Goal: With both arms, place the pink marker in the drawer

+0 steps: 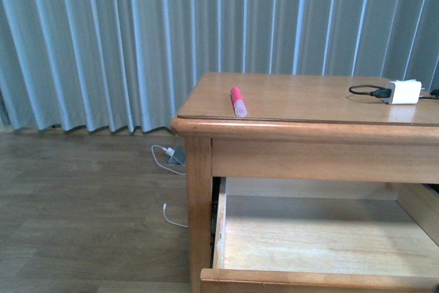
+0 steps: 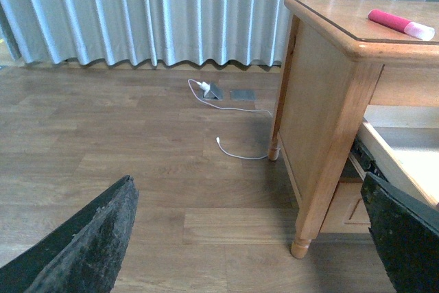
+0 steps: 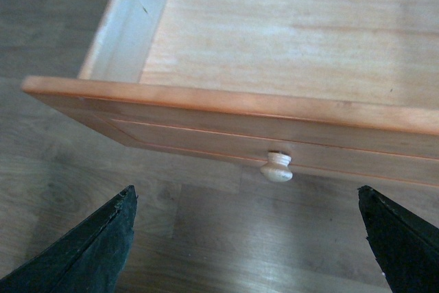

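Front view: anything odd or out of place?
Nothing damaged or spilled. Only a loose white cable trails on the floor beside the wooden dresser; the short pink marker lies on its top, wide wooden drawer open.

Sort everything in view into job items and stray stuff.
Job: pink marker on the dresser top; open drawer.
Stray: white charger with black cable; white cable and socket box on the floor.

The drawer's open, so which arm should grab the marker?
Left, probably. The marker lies near the dresser's left edge, in the left wrist view; the right claw is down by the drawer knob.
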`<action>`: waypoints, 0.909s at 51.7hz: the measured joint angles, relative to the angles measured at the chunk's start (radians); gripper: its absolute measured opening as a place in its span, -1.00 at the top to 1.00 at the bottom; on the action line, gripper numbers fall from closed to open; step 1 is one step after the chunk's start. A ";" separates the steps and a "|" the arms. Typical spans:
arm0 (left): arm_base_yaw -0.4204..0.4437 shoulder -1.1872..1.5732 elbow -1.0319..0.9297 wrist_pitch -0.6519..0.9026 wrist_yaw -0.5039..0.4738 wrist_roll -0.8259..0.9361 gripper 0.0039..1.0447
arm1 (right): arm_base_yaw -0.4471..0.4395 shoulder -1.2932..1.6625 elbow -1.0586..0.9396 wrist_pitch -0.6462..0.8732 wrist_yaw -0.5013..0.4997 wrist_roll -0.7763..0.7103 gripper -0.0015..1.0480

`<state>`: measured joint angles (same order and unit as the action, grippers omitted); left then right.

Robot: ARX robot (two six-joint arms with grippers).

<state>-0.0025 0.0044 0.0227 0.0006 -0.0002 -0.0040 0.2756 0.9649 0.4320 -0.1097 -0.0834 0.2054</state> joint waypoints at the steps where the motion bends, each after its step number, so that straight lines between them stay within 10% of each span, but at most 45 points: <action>1: 0.000 0.000 0.000 0.000 0.000 0.000 -0.89 | -0.003 -0.039 -0.002 -0.014 -0.003 -0.002 -0.83; 27: 0.000 0.000 0.000 0.000 0.000 0.000 -0.89 | -0.276 -0.515 -0.072 -0.010 -0.121 -0.068 -0.84; 31: 0.000 0.000 0.000 0.000 0.000 0.000 -0.89 | -0.275 -0.566 -0.170 0.198 0.053 -0.142 -0.54; 44: 0.000 0.000 0.000 0.000 0.000 0.000 -0.89 | -0.276 -0.652 -0.285 0.264 0.083 -0.196 0.33; 47: 0.000 0.000 0.000 0.000 0.000 0.000 -0.89 | -0.276 -0.661 -0.296 0.264 0.085 -0.200 0.10</action>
<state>-0.0025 0.0044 0.0227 0.0006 0.0002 -0.0040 -0.0006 0.3035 0.1360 0.1547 0.0017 0.0055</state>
